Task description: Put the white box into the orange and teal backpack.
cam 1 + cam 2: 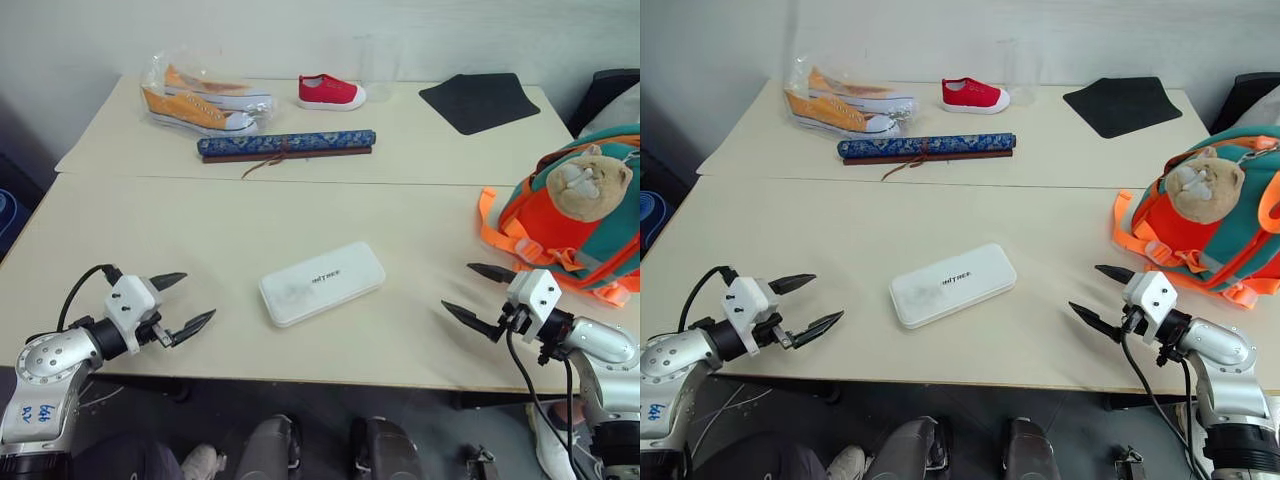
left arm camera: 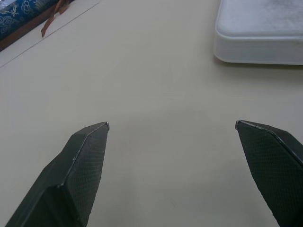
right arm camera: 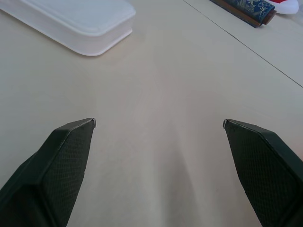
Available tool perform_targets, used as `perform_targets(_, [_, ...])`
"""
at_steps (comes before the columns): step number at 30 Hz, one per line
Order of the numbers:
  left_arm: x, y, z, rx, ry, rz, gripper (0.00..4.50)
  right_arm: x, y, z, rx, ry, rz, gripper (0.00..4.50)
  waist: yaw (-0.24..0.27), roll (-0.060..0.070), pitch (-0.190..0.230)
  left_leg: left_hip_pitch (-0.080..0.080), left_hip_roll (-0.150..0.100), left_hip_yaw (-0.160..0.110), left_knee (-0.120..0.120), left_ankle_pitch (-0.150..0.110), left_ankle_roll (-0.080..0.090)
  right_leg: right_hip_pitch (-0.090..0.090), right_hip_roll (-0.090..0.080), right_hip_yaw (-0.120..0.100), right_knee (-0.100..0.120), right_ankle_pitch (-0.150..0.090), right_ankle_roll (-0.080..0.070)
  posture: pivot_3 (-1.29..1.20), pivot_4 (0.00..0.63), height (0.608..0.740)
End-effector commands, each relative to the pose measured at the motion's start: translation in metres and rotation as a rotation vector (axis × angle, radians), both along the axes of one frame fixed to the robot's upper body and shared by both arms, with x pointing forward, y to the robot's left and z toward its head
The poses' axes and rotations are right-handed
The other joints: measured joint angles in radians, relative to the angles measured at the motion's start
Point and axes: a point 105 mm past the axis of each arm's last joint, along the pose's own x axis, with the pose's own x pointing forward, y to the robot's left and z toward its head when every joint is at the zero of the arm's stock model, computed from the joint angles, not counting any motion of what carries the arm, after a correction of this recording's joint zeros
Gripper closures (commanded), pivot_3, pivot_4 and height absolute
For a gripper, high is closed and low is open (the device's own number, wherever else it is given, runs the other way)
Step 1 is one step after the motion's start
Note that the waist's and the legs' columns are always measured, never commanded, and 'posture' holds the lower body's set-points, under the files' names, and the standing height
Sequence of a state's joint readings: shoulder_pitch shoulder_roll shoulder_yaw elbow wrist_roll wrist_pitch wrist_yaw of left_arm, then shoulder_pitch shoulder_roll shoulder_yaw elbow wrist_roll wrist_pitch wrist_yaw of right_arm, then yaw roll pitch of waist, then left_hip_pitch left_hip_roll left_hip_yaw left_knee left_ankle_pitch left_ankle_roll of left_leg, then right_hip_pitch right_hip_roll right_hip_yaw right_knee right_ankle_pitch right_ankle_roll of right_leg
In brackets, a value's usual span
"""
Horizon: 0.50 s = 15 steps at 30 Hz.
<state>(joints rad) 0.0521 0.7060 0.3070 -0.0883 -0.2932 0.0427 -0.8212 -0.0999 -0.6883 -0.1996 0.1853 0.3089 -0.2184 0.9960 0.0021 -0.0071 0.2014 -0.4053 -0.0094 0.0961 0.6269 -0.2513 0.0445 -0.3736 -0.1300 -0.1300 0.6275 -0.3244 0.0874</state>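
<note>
The white box (image 1: 321, 282) lies flat in the middle of the beige table (image 1: 240, 215), its small dark lettering facing up. An edge of the white box (image 2: 260, 33) shows in the left wrist view and a corner of the white box (image 3: 80, 23) in the right wrist view. The orange and teal backpack (image 1: 575, 215) rests at the table's right edge, plush animal head on its front. My left gripper (image 1: 183, 303) hovers open to the left of the box, nothing in it. My right gripper (image 1: 478, 292) is open too, between box and backpack, just in front of the pack's orange straps.
At the back of the table lie a long blue patterned roll (image 1: 286, 144), a bag of orange-and-white sneakers (image 1: 200, 100), a red shoe (image 1: 331, 92), a clear cup (image 1: 375, 62) and a dark mat (image 1: 478, 101). A seam crosses the table behind the box.
</note>
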Motion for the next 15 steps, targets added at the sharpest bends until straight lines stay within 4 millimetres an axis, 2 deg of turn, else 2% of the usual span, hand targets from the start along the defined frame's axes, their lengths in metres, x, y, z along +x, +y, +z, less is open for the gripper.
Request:
perform_targets(1, [-0.003, -0.006, 0.001, -0.008, 0.032, -0.035, 0.0, 0.0, -0.005, 0.008, -0.008, -0.029, -0.009, 0.09, -0.001, 0.0, 0.0, 0.0, 0.0, 0.0, 0.0, 0.0, 0.0, 0.0, 0.0, 0.0, 0.0, 0.0, 0.0, 0.0, 0.15, 0.74])
perform_targets(5, [-0.006, -0.011, 0.011, -0.073, 0.01, -0.052, 0.0, 0.002, -0.005, 0.007, 0.014, -0.016, -0.021, 0.09, -0.004, 0.0, 0.0, 0.0, 0.0, 0.0, 0.0, -0.001, -0.001, 0.0, 0.0, 0.0, 0.0, 0.0, 0.0, 0.0, 0.15, 0.74])
perform_targets(8, [-0.012, -0.011, 0.011, -0.086, 0.056, -0.083, 0.0, 0.01, 0.004, 0.013, 0.086, -0.004, -0.024, 0.09, -0.005, 0.0, 0.0, 0.0, 0.001, 0.0, 0.001, -0.001, -0.001, 0.0, 0.0, 0.0, 0.0, 0.0, 0.0, 0.0, 0.15, 0.74])
perform_targets(9, [-0.015, -0.011, 0.011, -0.097, 0.073, -0.085, 0.0, 0.016, 0.011, 0.018, 0.111, -0.008, -0.024, 0.45, -0.009, 0.0, 0.0, 0.0, 0.001, 0.0, 0.001, -0.001, -0.001, 0.0, 0.0, 0.0, 0.0, 0.0, 0.0, 0.0, 0.15, 0.74])
perform_targets(10, [-0.018, -0.011, 0.01, -0.096, 0.081, -0.084, 0.41, 0.022, 0.02, 0.021, 0.104, -0.014, -0.015, 0.68, -0.012, 0.0, 0.0, 0.0, 0.001, 0.001, 0.001, -0.001, -0.001, 0.0, 0.0, 0.0, 0.0, 0.0, 0.0, 0.0, 0.15, 0.74])
perform_targets(12, [-0.021, -0.011, 0.008, -0.095, 0.091, -0.057, 0.93, 0.029, 0.03, 0.021, 0.085, 0.0, -0.007, 1.33, -0.017, 0.001, 0.0, 0.0, 0.002, 0.001, 0.001, -0.001, -0.002, -0.001, 0.001, -0.001, 0.001, 0.0, 0.0, 0.0, 0.15, 0.74])
perform_targets(15, [-0.025, -0.023, 0.0, -0.122, 0.09, -0.014, 1.92, 0.044, 0.042, 0.026, 0.192, 0.043, -0.06, 2.47, -0.013, 0.001, 0.0, 0.0, 0.003, 0.001, 0.001, -0.002, -0.003, -0.001, 0.001, -0.002, 0.001, 0.0, 0.0, 0.0, 0.15, 0.74])
